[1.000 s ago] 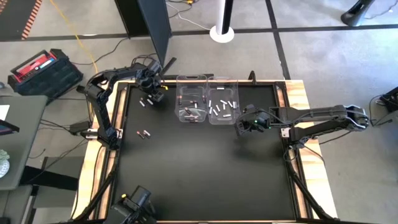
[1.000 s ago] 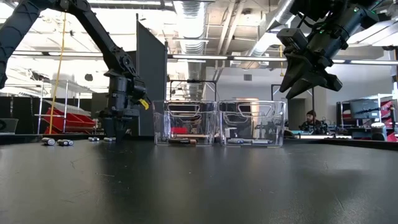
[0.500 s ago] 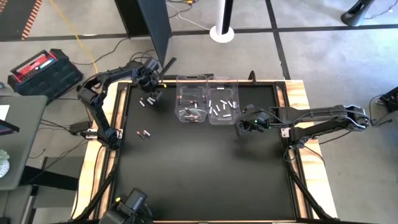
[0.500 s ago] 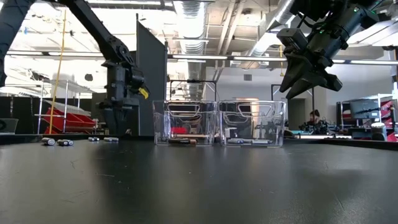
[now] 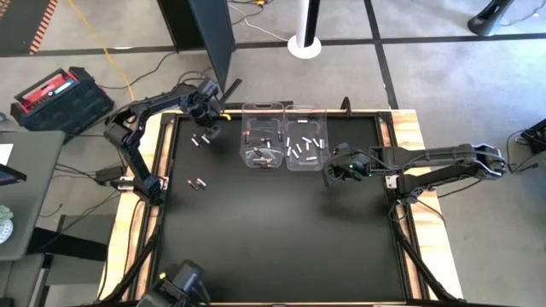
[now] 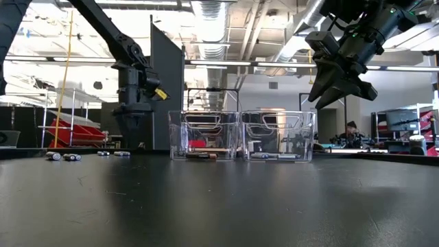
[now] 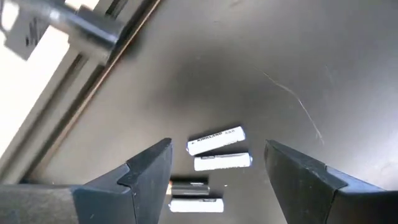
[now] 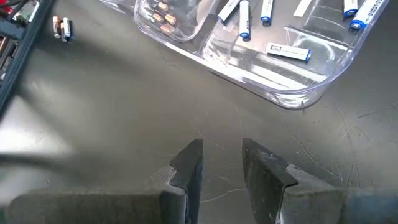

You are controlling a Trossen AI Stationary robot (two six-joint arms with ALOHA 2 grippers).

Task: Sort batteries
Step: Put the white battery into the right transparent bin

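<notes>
Several loose batteries [image 7: 216, 140], white and dark, lie on the black table straight below my left gripper [image 7: 217, 148]. That gripper is open and hangs above them near the table's far left corner [image 5: 207, 115], touching none. Two more batteries [image 5: 198, 183] lie nearer along the left edge. At the far middle stand two clear bins: the left bin [image 5: 262, 147] holds dark batteries, the right bin [image 5: 305, 145] white ones. My right gripper [image 5: 331, 175] hovers open just right of the bins, nothing between its fingers [image 8: 189, 163].
The table's raised wooden rim [image 5: 162, 136] runs close beside the left gripper. The bins' walls [image 6: 240, 134] stand upright between the two arms. A broad bare stretch of black tabletop [image 5: 281, 239] lies toward the near edge.
My left gripper has risen straight up from the loose batteries at the far left, drifting slightly toward the far edge and rolling a little about its own axis. Its fingers stay open. The batteries stay where they lay.
</notes>
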